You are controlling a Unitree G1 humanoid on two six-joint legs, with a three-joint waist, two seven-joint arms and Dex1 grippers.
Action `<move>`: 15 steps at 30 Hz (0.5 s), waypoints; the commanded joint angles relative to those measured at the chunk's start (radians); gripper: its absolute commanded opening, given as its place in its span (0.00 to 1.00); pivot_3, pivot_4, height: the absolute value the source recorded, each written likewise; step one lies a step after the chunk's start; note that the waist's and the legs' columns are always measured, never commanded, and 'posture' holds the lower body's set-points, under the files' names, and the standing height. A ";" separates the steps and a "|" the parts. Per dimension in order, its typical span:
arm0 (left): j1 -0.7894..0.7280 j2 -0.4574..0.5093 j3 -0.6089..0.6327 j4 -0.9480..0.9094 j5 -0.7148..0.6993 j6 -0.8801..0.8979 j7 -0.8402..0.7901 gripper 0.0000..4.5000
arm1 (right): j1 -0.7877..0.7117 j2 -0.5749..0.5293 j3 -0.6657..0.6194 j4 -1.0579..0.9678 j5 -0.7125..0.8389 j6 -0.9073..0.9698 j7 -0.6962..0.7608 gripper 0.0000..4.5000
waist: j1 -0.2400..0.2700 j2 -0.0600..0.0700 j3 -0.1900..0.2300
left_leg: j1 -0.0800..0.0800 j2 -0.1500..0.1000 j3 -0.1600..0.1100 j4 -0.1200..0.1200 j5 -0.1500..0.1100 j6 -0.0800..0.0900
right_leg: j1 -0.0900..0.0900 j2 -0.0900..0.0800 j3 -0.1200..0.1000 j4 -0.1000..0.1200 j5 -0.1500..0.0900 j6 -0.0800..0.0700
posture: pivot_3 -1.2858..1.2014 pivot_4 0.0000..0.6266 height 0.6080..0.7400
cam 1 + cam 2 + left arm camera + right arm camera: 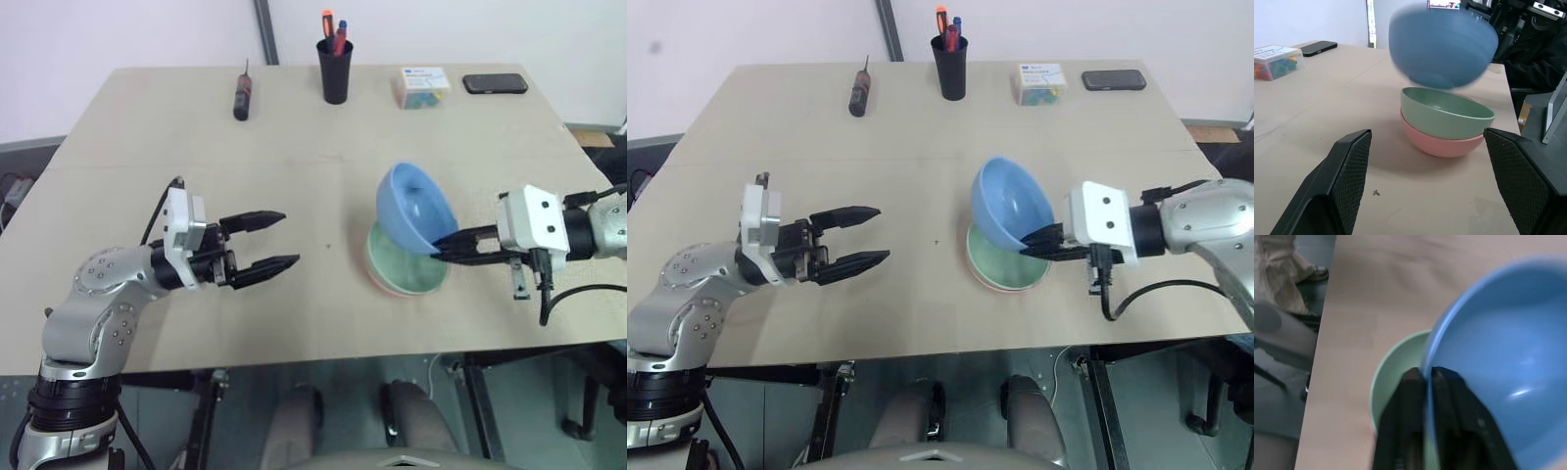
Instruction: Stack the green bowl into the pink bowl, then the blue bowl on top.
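Table (196,176) bare left of the pink bowl (1442,145); we see right gripper (443,245) pinching the blue bowl (416,208) rim, left gripper (279,241) spread.

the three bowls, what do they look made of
All three look like smooth matte plastic, though the look leaves that open. The blue bowl, green bowl and pink bowl have even flat colour, thin rims and only a soft, dull highlight.

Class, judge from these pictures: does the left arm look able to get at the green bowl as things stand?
Probably not cleanly. The left gripper is open with bare table ahead, but the blue bowl, pinched by the right gripper, hangs tilted over the green bowl.
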 commanded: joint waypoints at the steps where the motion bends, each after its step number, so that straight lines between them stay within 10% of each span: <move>1: -0.012 0.007 0.008 -0.016 -0.004 -0.018 -0.004 0.86 | 0.058 0.020 0.010 -0.030 -0.031 0.024 -0.031 0.43 | 0.002 0.000 0.000 | 0.000 0.000 0.000 0.000 0.000 0.000 | 0.000 0.000 0.000 0.000 0.000 0.000 | 0.52 0.24 1.00; 7: 0.024 0.013 0.019 -0.059 -0.013 0.001 0.017 0.86 | 0.130 0.070 -0.119 -0.019 0.004 0.043 -0.102 0.98 | 0.010 0.000 0.000 | -0.001 0.000 0.002 0.000 0.000 0.000 | 0.000 0.000 0.000 -0.001 0.000 0.000 | 0.52 0.24 1.00; 15: 0.090 0.014 -0.001 -0.108 0.057 0.004 0.117 0.86 | 0.364 0.123 -0.441 0.000 0.048 0.030 -0.139 0.98 | 0.026 -0.002 -0.001 | -0.001 0.000 0.002 0.000 0.000 0.000 | 0.000 0.000 0.000 -0.001 0.000 0.000 | 0.52 0.24 1.00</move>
